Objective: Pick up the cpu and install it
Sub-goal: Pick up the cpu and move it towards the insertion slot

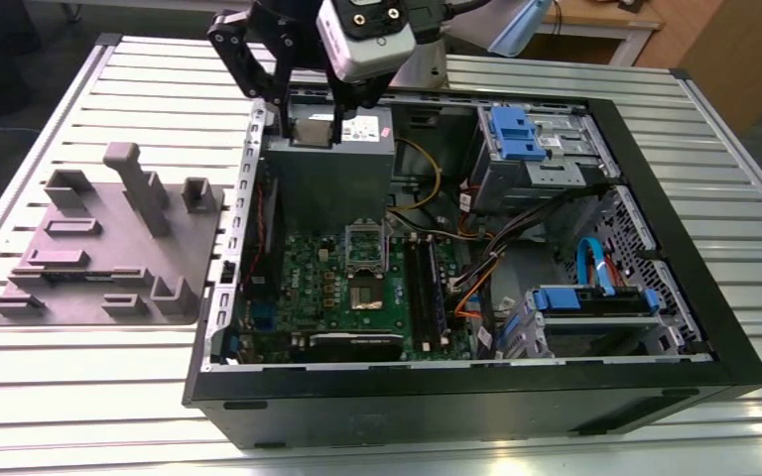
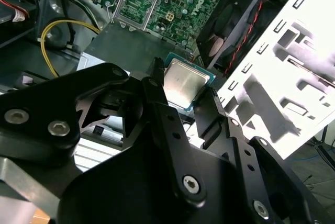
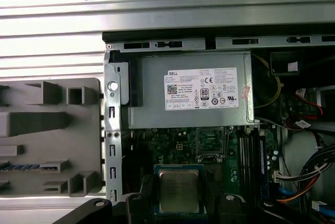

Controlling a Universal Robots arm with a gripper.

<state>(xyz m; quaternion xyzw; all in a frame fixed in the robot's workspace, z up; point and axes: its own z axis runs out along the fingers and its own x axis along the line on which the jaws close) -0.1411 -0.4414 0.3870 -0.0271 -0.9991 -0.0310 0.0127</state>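
Silvery cpu is gripped by its edges in my end effector, probably to keep it level.

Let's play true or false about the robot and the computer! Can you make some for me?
1. The pincer is holding the cpu. True.
2. The cpu sits in the motherboard. False: it is gripped in the pincer, off the board.
3. The computer case is open. True.
4. The grey tray lies on the exterior view's right of the case. False: it lies on the exterior view's left.
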